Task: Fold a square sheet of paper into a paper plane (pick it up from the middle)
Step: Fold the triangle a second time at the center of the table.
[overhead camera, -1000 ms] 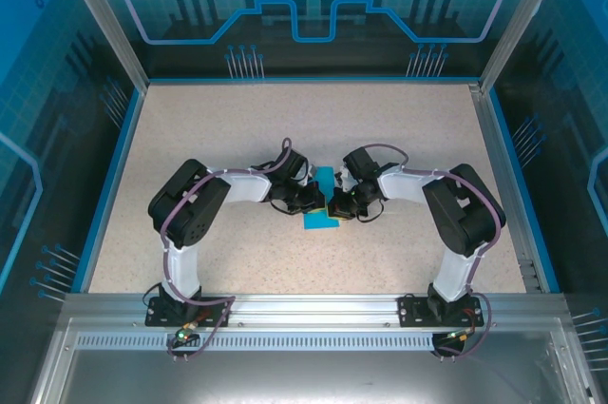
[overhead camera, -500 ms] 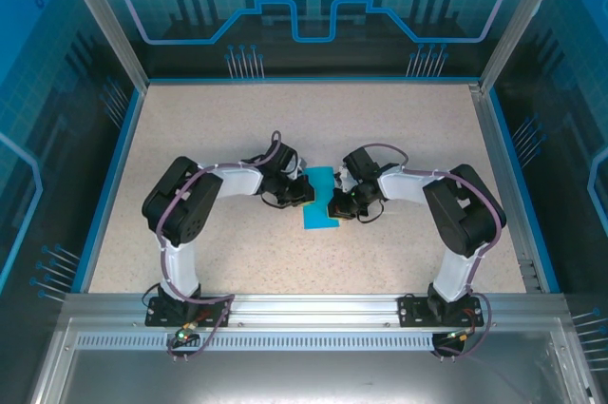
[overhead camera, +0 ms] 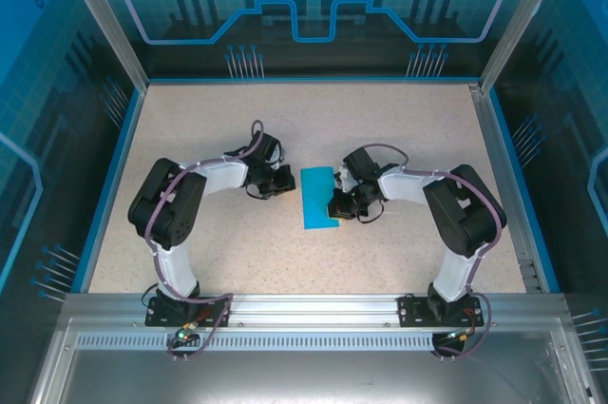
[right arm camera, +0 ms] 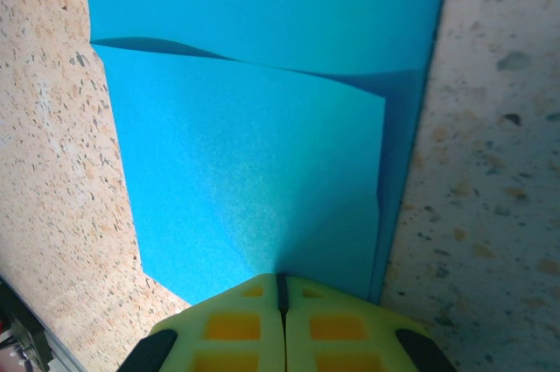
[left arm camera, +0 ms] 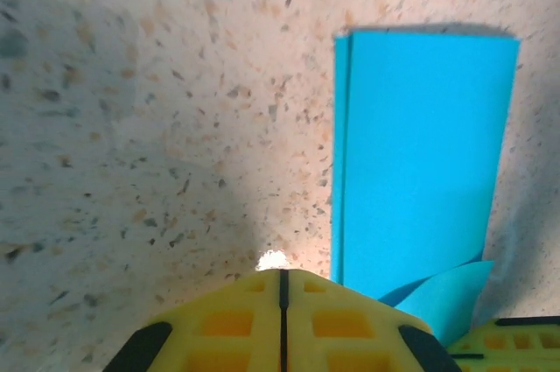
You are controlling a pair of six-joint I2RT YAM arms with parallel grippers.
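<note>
The square sheet of paper point(overhead camera: 317, 197) lies flat on the speckled table, folded into a narrow cyan rectangle with a small flap raised at its near end. It has no dart shape. My left gripper point(overhead camera: 285, 182) is shut and empty, a short gap to the left of the paper. In the left wrist view its yellow tips point(left arm camera: 282, 277) meet over bare table, the paper point(left arm camera: 420, 144) to their right. My right gripper point(overhead camera: 337, 206) is shut at the paper's right near edge. In the right wrist view its tips point(right arm camera: 280, 283) rest on the folded flap point(right arm camera: 262, 171).
The table point(overhead camera: 399, 128) has a blue raised border point(overhead camera: 112, 185) and clear panels on three sides. An aluminium rail point(overhead camera: 304, 307) with both arm bases runs along the near edge. The right gripper's yellow fingers point(left arm camera: 516, 337) show in the left wrist view's corner.
My left gripper has drawn back to the left, off the paper, staying shut. The folded paper's left side now lies uncovered. The right arm has hardly moved.
</note>
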